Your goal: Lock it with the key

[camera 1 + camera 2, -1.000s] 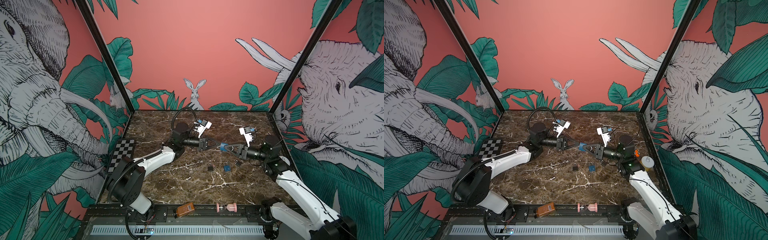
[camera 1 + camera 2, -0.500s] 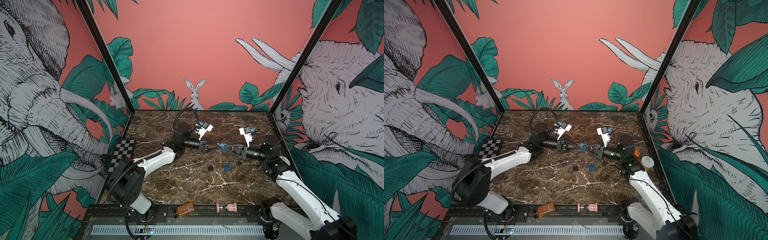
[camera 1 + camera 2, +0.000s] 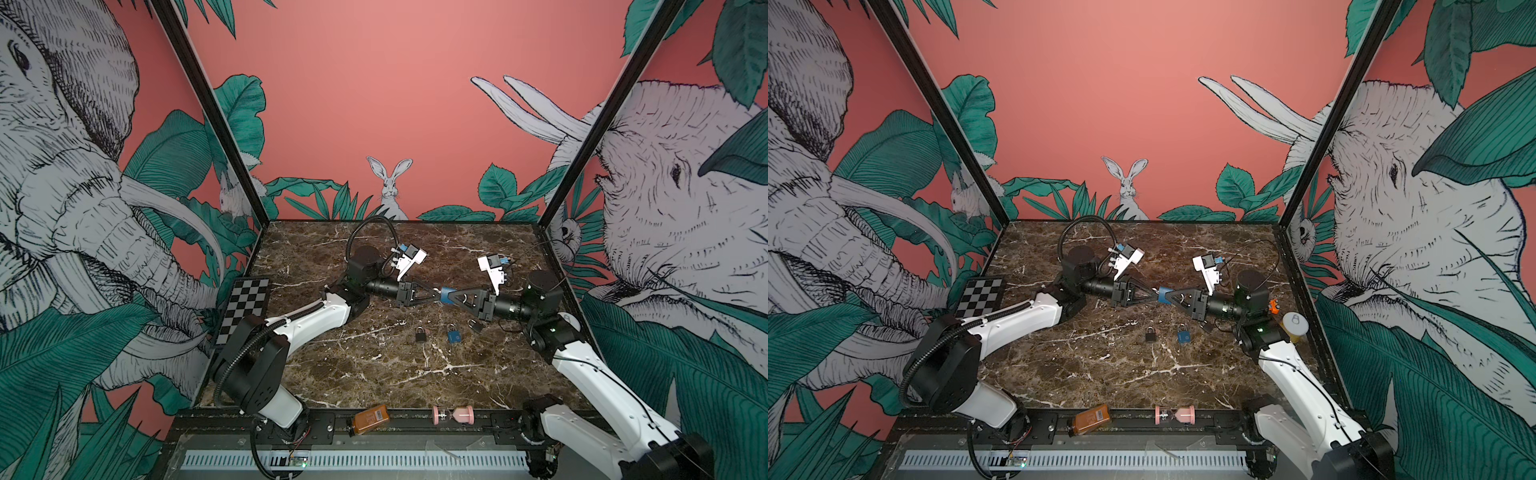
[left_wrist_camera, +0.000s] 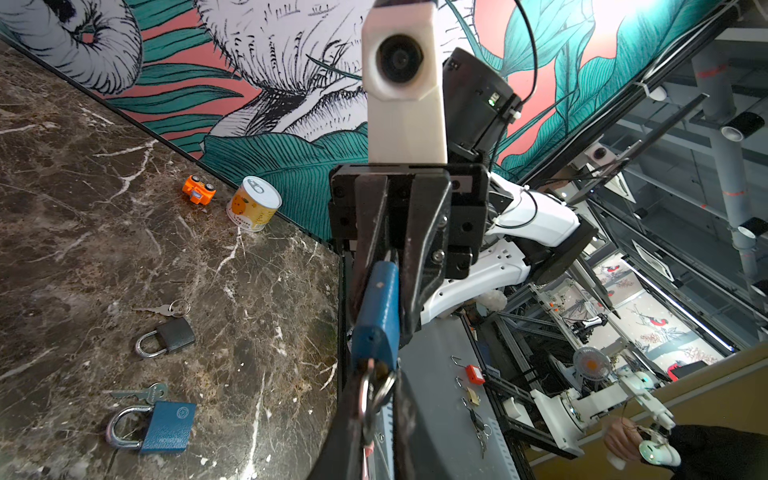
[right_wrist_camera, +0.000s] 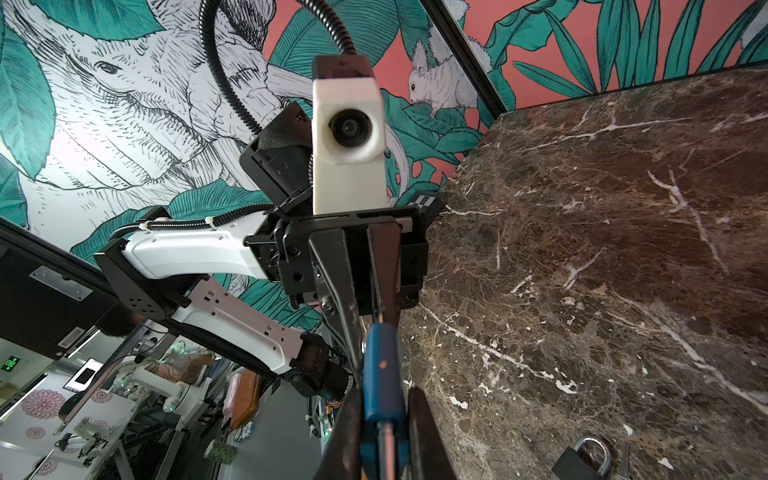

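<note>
The lock, a blue padlock (image 3: 448, 294) (image 3: 1165, 294), hangs in mid-air over the middle of the marble table, with my right gripper (image 3: 453, 296) (image 5: 384, 411) shut on its body (image 5: 382, 365). My left gripper (image 3: 435, 296) (image 4: 376, 401) faces it from the other side and is slightly open around the key (image 4: 371, 376). The key sits in the end of the lock (image 4: 376, 311), and its ring hangs beside it. The two grippers almost touch tip to tip. The lock's shackle is hidden inside the right jaws.
On the table below lie a black padlock (image 3: 420, 333), a blue padlock (image 3: 454, 336) (image 4: 162, 428) and another black padlock (image 3: 476, 325) (image 4: 166, 338), with keys beside them. A can (image 4: 253, 203) and an orange toy car (image 4: 198, 194) stand by the right wall. A brown bottle (image 3: 371, 419) and a pink hourglass (image 3: 453, 414) rest on the front rail.
My left gripper has closed in on the lock and rolled its wrist slightly. Its jaws loosened and are still slightly open around the key. The right gripper has held still.
</note>
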Controlling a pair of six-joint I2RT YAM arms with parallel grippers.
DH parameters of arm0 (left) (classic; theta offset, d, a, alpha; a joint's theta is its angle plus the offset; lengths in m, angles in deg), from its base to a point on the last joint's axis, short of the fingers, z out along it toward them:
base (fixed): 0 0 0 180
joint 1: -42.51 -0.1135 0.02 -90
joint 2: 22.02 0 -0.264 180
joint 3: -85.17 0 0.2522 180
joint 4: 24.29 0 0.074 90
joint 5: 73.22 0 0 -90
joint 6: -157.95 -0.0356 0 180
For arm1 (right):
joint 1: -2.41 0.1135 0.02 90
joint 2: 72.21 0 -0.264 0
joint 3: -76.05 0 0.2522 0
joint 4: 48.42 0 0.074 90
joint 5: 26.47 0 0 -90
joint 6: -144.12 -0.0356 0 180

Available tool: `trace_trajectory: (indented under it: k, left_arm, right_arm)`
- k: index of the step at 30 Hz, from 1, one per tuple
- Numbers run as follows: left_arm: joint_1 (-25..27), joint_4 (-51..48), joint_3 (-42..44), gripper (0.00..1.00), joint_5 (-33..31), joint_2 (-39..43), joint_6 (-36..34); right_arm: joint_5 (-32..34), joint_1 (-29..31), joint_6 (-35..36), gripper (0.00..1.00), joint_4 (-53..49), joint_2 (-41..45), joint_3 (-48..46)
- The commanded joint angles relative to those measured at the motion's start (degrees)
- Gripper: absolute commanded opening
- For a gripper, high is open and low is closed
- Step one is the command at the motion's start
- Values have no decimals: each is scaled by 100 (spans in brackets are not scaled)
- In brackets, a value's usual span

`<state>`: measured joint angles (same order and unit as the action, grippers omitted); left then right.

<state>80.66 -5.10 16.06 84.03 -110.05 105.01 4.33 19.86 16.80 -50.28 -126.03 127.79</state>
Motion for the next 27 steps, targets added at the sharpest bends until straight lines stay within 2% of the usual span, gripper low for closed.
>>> trace_trajectory:
  k: [1, 12, 15, 22, 25, 27]
  left_arm:
    - [8, 177, 50, 12, 100, 286, -32]
    - [-27, 238, 90, 19, 60, 332, 2]
    - [-60, 392, 128, 13, 81, 304, 98]
    - [-82, 572, 108, 8, 56, 234, 204]
    - [-85, 581, 86, 0, 62, 208, 214]
    - [-89, 607, 82, 0, 70, 190, 230]
  right_arm:
    - [-94, -59, 44, 0, 393, 107, -35]
    - [-200, -110, -31, 0, 585, 134, -101]
    - [-193, -119, -37, 0, 556, 179, -105]
    - [-265, -143, -6, 0, 557, 188, -115]
    - [-275, -155, 7, 0, 557, 197, -124]
    - [-273, -171, 11, 0, 558, 197, -131]
